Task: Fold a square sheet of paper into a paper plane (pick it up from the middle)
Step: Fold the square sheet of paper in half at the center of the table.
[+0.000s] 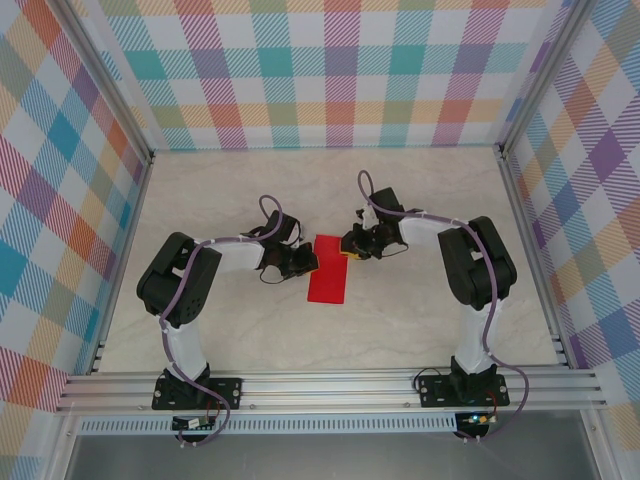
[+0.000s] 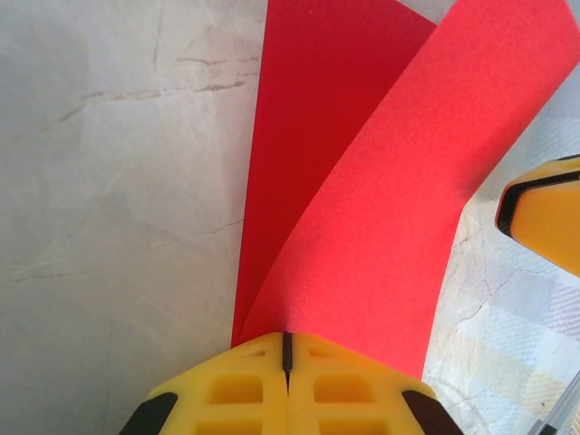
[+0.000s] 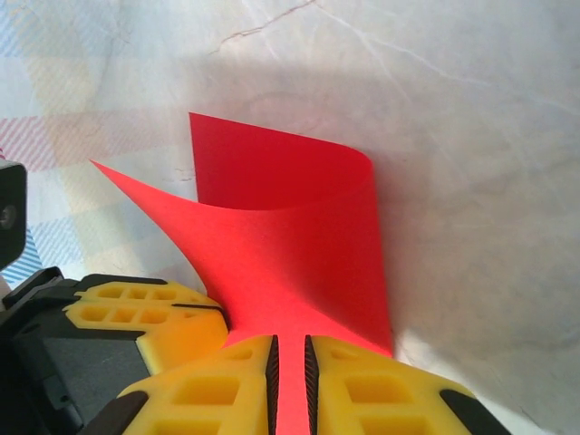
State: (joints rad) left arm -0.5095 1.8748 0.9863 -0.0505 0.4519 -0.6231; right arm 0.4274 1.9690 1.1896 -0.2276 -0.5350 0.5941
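Observation:
The square sheet of paper (image 1: 328, 277) is bright red and lies mid-table, bent over into two layers that stand apart. In the left wrist view the upper layer (image 2: 381, 208) curls up off the lower one. My left gripper (image 1: 303, 262) is at the sheet's left edge, jaws shut (image 2: 286, 349) with the red paper running into their tips. My right gripper (image 1: 350, 250) is at the sheet's far right corner. Its jaws (image 3: 290, 349) stand a narrow gap apart, with red paper (image 3: 290, 227) showing through the gap. The paper plane shape is not formed.
The pale marble-patterned tabletop (image 1: 420, 200) has checked walls on three sides. The left gripper's yellow fingers (image 3: 145, 317) sit close beside the right jaws. A yellow finger of the right gripper (image 2: 544, 222) shows at the sheet's right. Aluminium rails (image 1: 330, 385) run along the near edge.

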